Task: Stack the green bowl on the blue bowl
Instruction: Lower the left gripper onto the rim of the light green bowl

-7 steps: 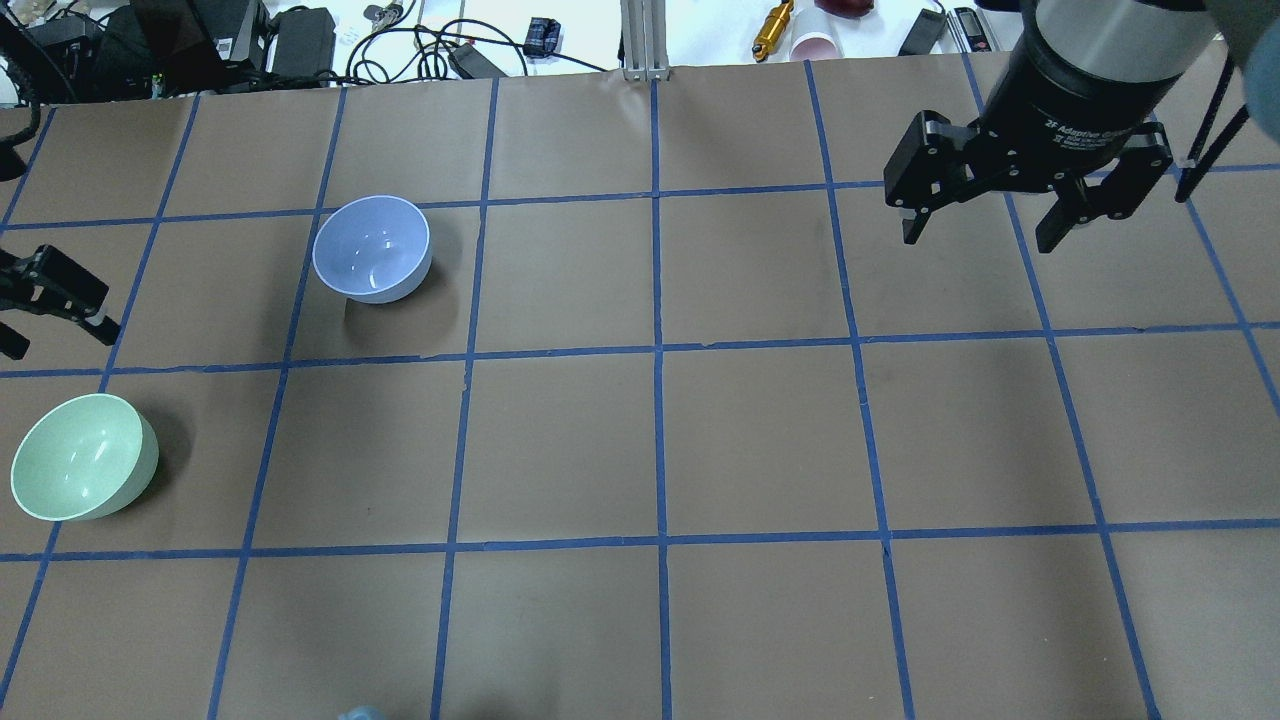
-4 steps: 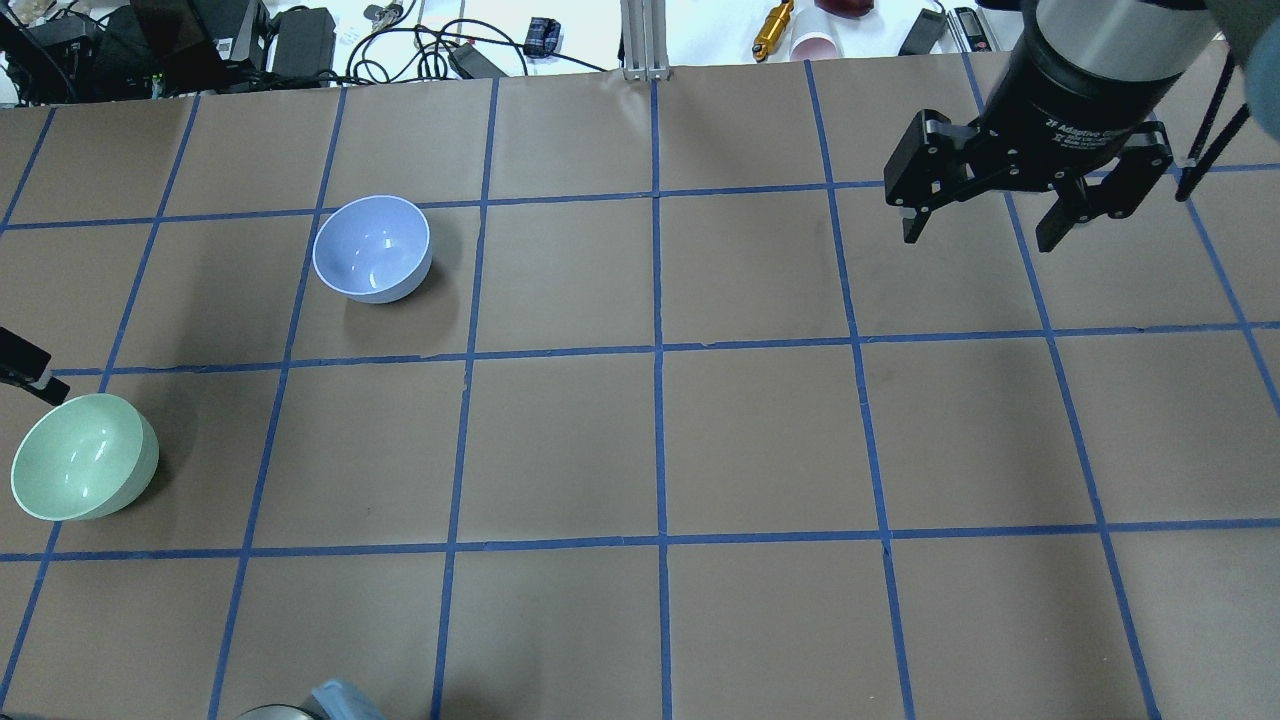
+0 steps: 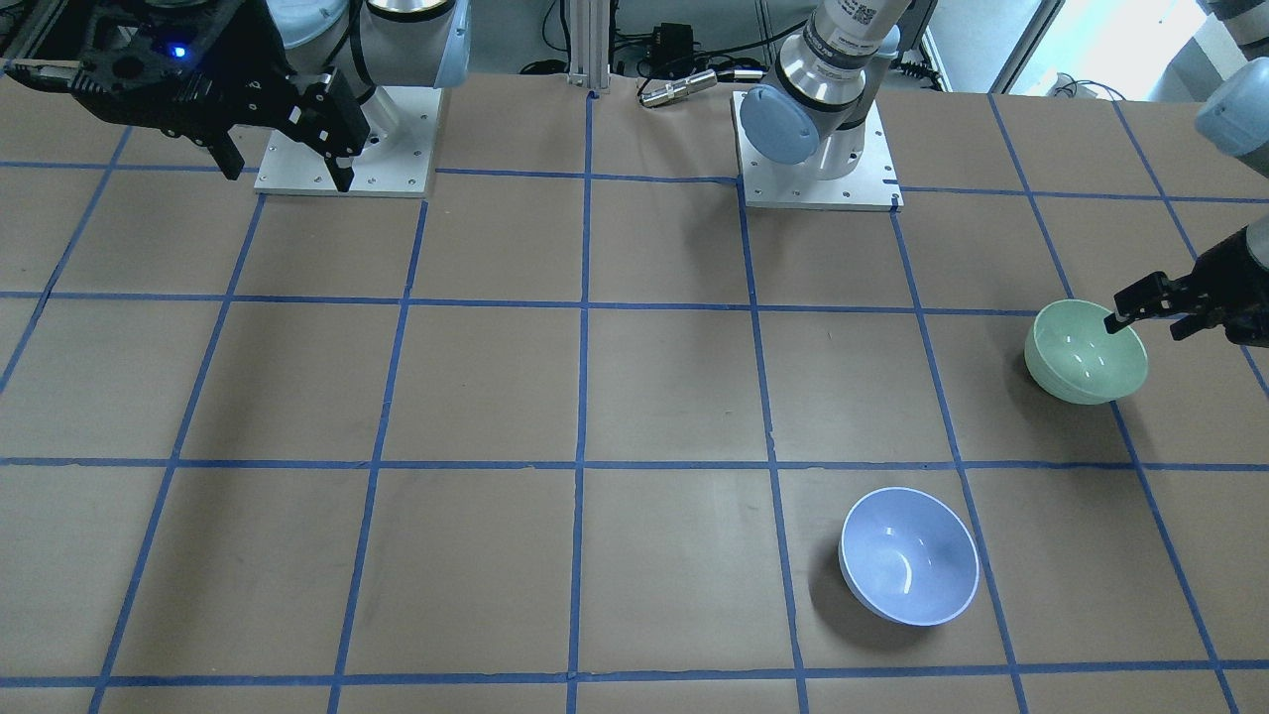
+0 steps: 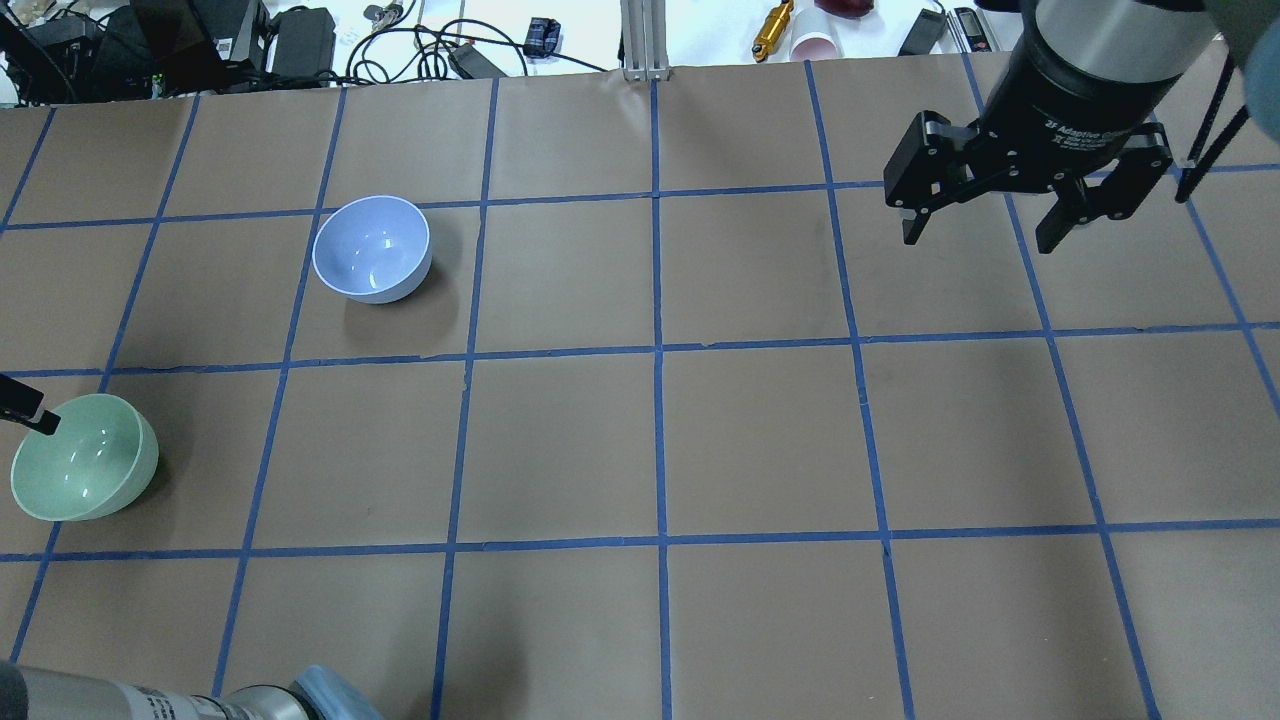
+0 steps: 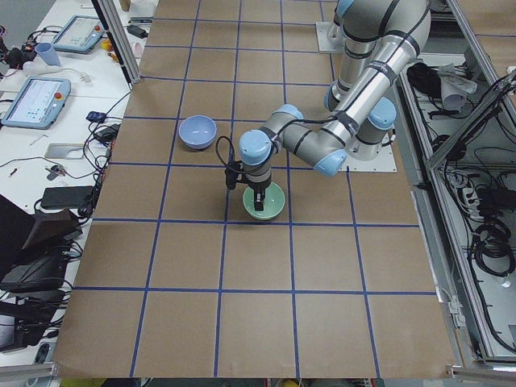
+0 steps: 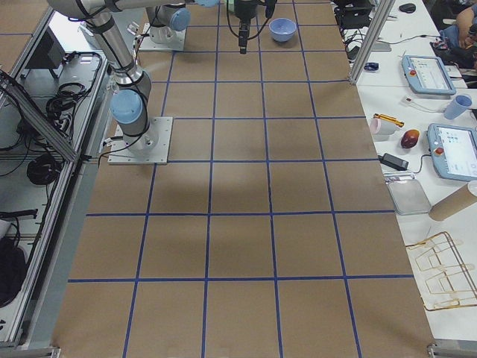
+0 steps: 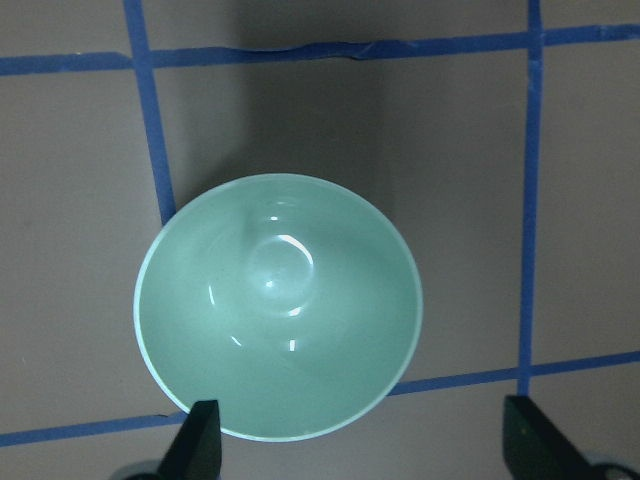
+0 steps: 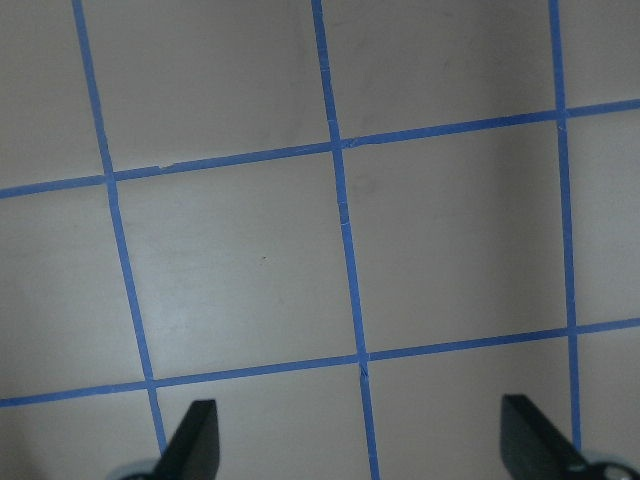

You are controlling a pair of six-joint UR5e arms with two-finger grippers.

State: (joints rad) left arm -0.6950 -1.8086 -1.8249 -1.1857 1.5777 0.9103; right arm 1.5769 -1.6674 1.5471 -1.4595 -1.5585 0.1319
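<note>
The green bowl (image 4: 85, 470) sits upright near the table's left edge; it also shows in the front-facing view (image 3: 1086, 352), the left side view (image 5: 266, 201) and the left wrist view (image 7: 280, 305). The blue bowl (image 4: 372, 248) (image 3: 907, 570) (image 5: 197, 131) stands upright and apart, farther from the robot. My left gripper (image 3: 1155, 315) (image 7: 365, 450) is open and hovers over the green bowl's edge, one finger (image 4: 30, 412) over the rim and the other outside it. My right gripper (image 4: 980, 238) (image 3: 288, 174) (image 8: 362, 445) is open, empty and high over the far right.
Cables, power adaptors, a yellow tool (image 4: 773, 30) and a pink cup (image 4: 815, 45) lie beyond the table's far edge. An aluminium post (image 4: 645, 40) stands at mid-back. My left arm's elbow (image 4: 150, 700) reaches in at the bottom left.
My left gripper has moved toward the robot's side, from beyond the green bowl to over its rim. The left arm's elbow has come into view. The right arm and both bowls have stayed put.
</note>
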